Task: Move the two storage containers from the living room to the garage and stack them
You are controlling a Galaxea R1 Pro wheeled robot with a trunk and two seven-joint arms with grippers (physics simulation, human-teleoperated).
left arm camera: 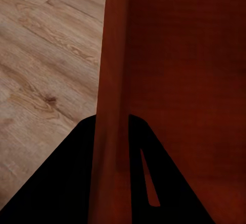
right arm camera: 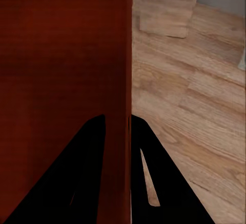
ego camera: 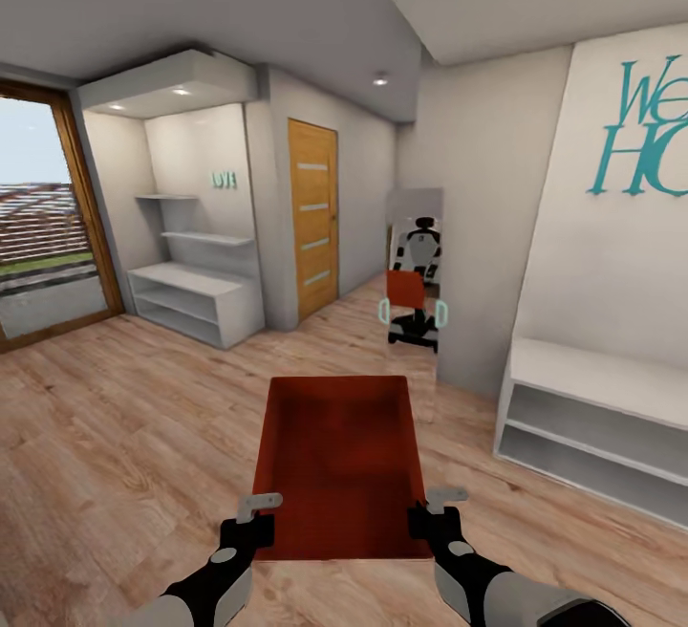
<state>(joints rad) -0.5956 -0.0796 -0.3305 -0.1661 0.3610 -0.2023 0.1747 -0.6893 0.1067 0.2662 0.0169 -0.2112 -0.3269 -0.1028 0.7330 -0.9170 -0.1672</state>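
Head view: storage container carried over wood plank flooring, left end effector and right end effector each clamped on a side wall (probably mid-transit); garage and stacking still ahead.

You're over a light wood plank floor; standing directly on it are a white low shelf unit by the far wall, a white bench with open cubbies and a tall leaning mirror
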